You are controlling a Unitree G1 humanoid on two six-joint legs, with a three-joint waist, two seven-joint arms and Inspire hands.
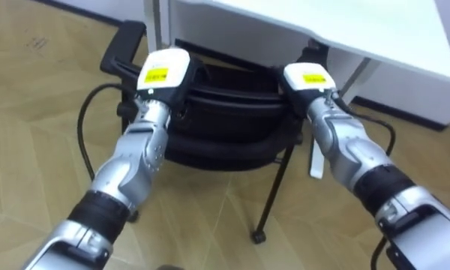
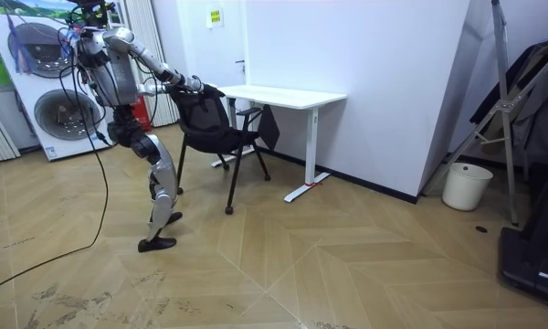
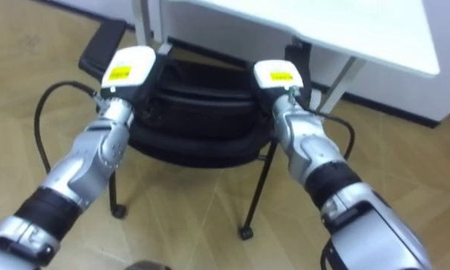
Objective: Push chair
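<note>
The robot's left hand point(image 1: 163, 73) is resting on the backrest top of the black chair point(image 1: 225, 120), and its right hand point(image 1: 309, 79) is resting further along that edge. Both hands' fingers are hidden, so I cannot tell their state. The chair is standing just before the white desk point(image 1: 360, 26).

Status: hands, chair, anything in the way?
Left hand and right hand on chair backrest top. Chair facing white desk. Desk leg close on right.

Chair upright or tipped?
Upright: room view shows the chair standing, legs on the floor; left hand and right hand at its backrest.
</note>
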